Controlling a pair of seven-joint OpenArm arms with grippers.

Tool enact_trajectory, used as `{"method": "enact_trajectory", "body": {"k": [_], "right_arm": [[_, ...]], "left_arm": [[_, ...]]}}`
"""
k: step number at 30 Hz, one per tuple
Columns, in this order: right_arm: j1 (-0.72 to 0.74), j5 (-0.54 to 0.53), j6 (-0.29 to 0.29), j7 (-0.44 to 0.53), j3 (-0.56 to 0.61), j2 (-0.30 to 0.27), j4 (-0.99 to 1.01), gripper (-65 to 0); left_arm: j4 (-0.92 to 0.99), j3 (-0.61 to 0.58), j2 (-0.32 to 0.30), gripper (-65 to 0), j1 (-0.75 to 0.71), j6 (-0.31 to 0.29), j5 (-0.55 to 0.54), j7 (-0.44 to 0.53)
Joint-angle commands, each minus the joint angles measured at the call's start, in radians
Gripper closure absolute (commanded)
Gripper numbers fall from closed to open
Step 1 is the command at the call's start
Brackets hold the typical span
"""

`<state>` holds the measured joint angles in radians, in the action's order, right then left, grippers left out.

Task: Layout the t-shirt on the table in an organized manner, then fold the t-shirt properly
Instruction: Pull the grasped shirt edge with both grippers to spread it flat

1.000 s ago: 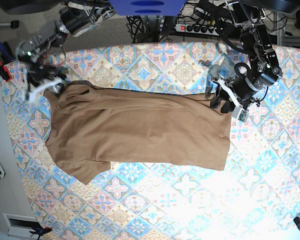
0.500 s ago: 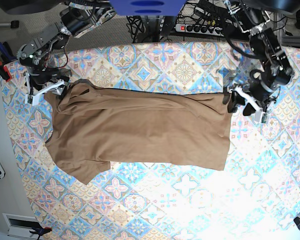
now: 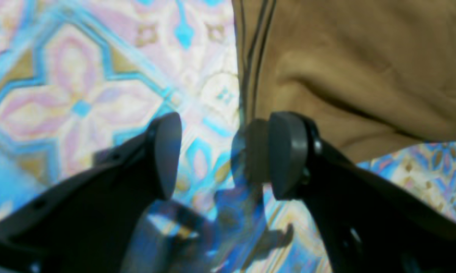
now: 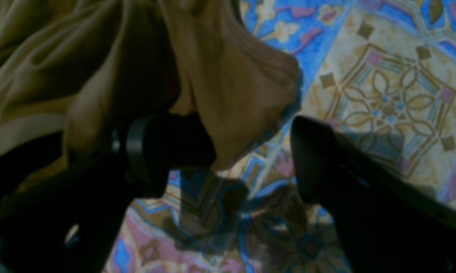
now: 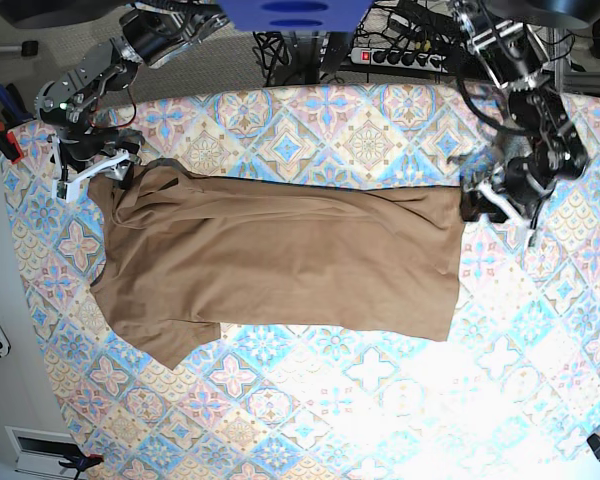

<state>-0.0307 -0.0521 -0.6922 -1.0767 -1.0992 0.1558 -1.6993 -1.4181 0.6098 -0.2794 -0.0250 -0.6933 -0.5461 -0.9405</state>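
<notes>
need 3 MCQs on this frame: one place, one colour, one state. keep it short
1. Where is the left pincer?
A. at the shirt's hem corner
B. over the shirt's middle
C. off the table

2. The shirt's colour?
A. white
B. tan-brown
C. navy

3. State of the right pincer?
A. shut on the shirt
B. shut, empty
C. open

Answers:
1. A, its wrist view shows the hem edge beside one pad.
2. B, plain tan in every view.
3. C, its wrist view shows a wide gap between the pads, with bunched fabric draped on one.
</notes>
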Motion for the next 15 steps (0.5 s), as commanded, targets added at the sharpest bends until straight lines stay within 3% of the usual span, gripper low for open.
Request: {"method": "enact_trajectory", "body": {"k": [1,5,15], "right_arm": [[0.01,-0.022,-0.006,0.017,0.001,-0.009,-0.015,-45.7],[0.008,-0.022,-0.006,0.017,0.001,-0.009,-0.015,-45.7],[0.008,-0.022,-0.006,0.017,0.001,-0.009,-0.02,-45.7]], "left_arm": [[0.007,0.003,-0.016,-35.3,0.018,-0.005,-0.016,0.022],[0.073,-0.008,-0.031,-35.3,0.032,-0.005,-0.015,0.022],[0.082,-0.198,-0.03,-32.8,-0.005,-0.005,-0.027,0.013]]}}
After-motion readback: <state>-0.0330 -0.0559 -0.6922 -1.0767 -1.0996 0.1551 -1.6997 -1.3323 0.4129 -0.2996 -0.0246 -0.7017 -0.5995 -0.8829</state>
